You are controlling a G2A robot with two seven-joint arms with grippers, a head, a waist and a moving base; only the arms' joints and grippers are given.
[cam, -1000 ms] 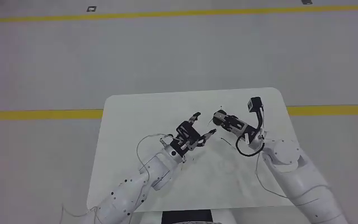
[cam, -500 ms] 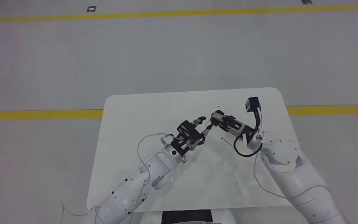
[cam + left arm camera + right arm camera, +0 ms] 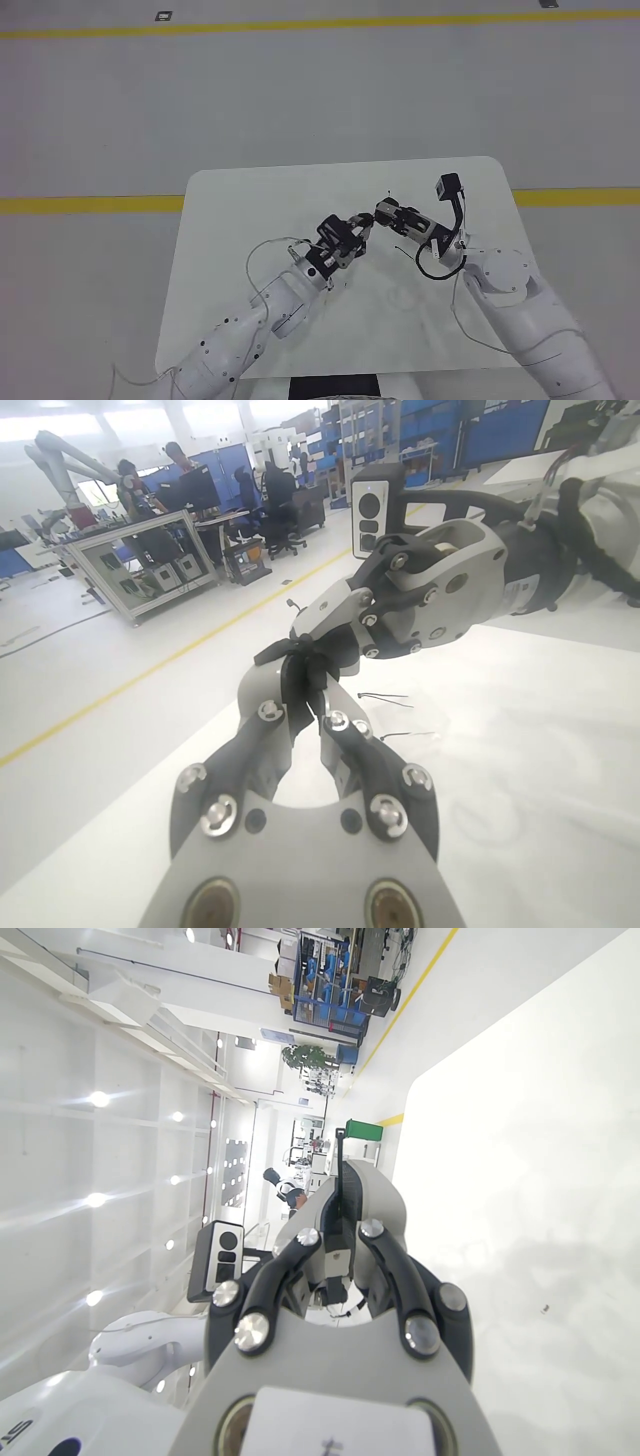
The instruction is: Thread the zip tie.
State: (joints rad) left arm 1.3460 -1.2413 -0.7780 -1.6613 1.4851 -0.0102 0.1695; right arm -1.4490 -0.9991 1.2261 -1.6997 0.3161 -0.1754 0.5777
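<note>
**White table, zip tie gripped twice**

Top view: right gripper sat at two o'clock of left gripper, tips nearly touching.
Left wrist view: left jaws clamped the strap, which ran towards the right gripper.
Right wrist view: right jaws were closed on it, head past the tips

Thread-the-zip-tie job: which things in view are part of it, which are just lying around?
In use:
- zip tie
- left gripper and right gripper, both shut on it

Lying about:
- a spare zip tie on the table
- a second spare beside it
</note>
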